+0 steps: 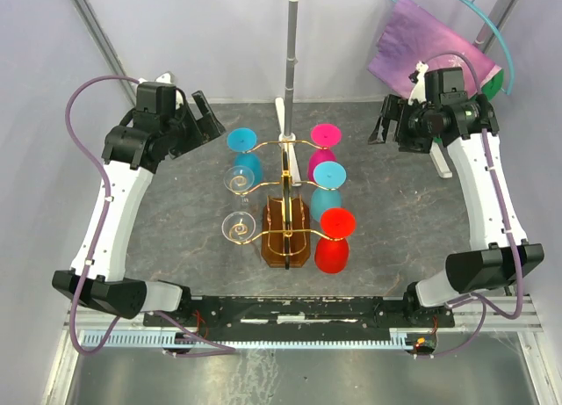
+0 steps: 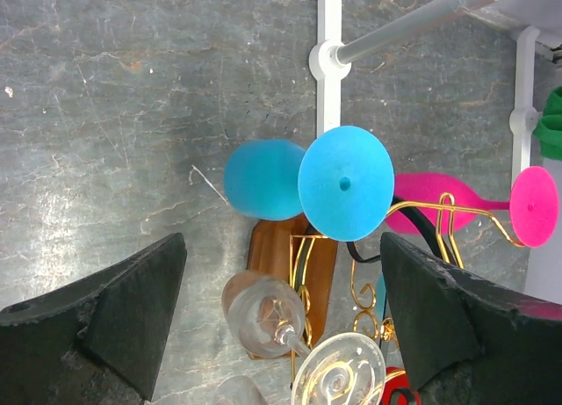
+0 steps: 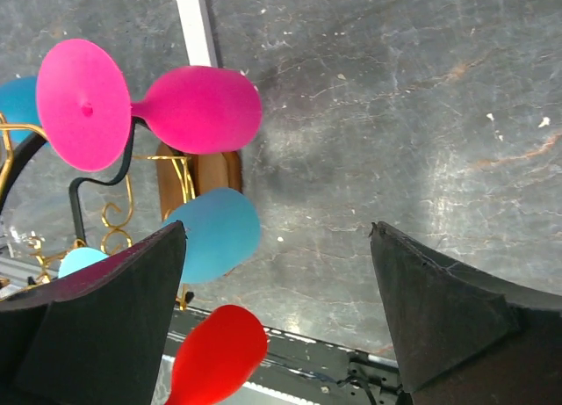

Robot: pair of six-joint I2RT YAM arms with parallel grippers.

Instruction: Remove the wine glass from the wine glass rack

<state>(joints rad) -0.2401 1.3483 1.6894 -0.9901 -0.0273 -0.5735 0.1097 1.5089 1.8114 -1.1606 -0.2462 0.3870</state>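
The gold wire wine glass rack (image 1: 285, 190) stands on its brown amber base (image 1: 285, 238) mid-table. Glasses hang upside down from its arms: on the left a blue one (image 1: 243, 152) and two clear ones (image 1: 237, 180) (image 1: 237, 226); on the right a pink (image 1: 324, 147), a light blue (image 1: 327, 187) and a red one (image 1: 335, 238). My left gripper (image 1: 204, 119) is open, up and left of the rack, holding nothing; its view shows the blue glass (image 2: 303, 181) and a clear glass (image 2: 263, 315). My right gripper (image 1: 381, 128) is open and empty, right of the rack; its view shows the pink glass (image 3: 158, 106).
A grey upright pole (image 1: 289, 62) on a white foot stands just behind the rack. A purple bag (image 1: 426, 45) and a teal hoop (image 1: 479, 14) lie at the back right. A black rail (image 1: 299, 313) runs along the near edge.
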